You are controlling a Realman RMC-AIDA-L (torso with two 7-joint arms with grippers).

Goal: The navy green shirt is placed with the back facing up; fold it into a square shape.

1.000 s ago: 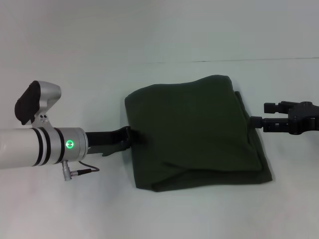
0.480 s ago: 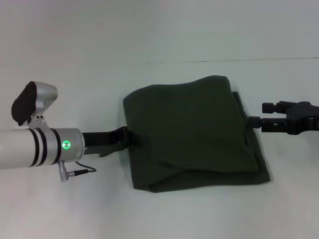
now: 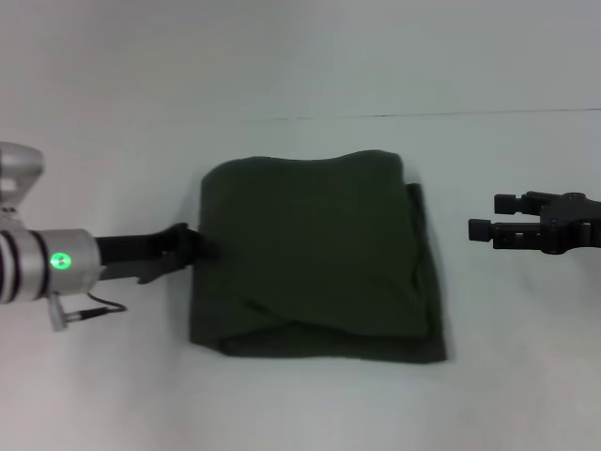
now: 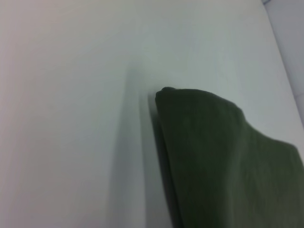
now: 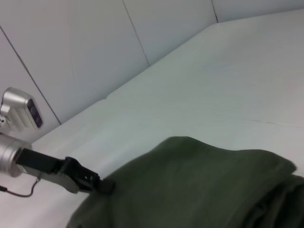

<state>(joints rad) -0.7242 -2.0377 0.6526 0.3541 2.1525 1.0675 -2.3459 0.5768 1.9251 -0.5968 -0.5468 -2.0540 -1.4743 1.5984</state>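
The navy green shirt [image 3: 315,249] lies folded into a rough square on the white table, plain side up, with layered edges along its near and right sides. My left gripper [image 3: 199,249] is shut on the shirt's left edge, about halfway along it. The right wrist view shows that gripper [image 5: 105,186] meeting the cloth [image 5: 199,190]. In the left wrist view only a corner of the shirt [image 4: 223,161] appears. My right gripper [image 3: 484,215] hovers open to the right of the shirt, a clear gap away, holding nothing.
The white table [image 3: 282,56] stretches all around the shirt, with a thin seam line [image 3: 423,115] running across behind it. A grey cable [image 3: 89,310] hangs below my left wrist. Pale wall panels [image 5: 71,42] stand beyond the table.
My left gripper has pulled back to the left and the shirt has slid left with it. The right gripper stayed in place, so a gap opened between it and the shirt.
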